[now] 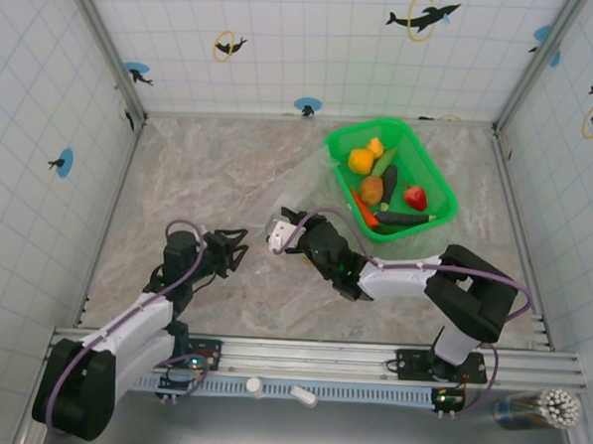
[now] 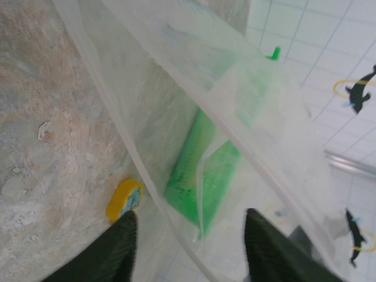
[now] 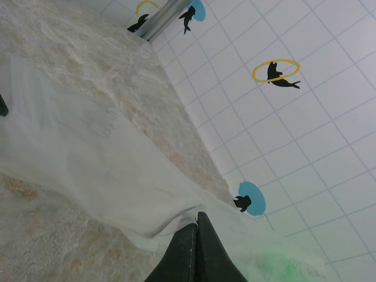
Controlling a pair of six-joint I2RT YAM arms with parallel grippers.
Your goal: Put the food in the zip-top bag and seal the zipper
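Evidently nothing has been bagged yet: the food (image 1: 383,187) is seen lying together in the green mesh basket (image 1: 441,180) at the far right of the table (image 1: 199,177). The zip-top bag (image 1: 308,188) is spread empty between the basket and the grippers. Every piece is left to be loaded, and the zipper is left to be sealed; its strip cannot be made out clearly.

In the right wrist view, the right gripper (image 3: 197,218) is shown with its jaws pressed together, and a fold of the bag's edge is pinched and lifted off the table.

The left gripper (image 2: 189,214) is held just in front of the bag with its jaws about half open. Nothing is gripped, and whether the film is touched cannot be told. A small yellow trinket (image 2: 124,200) is seen beside the bag.
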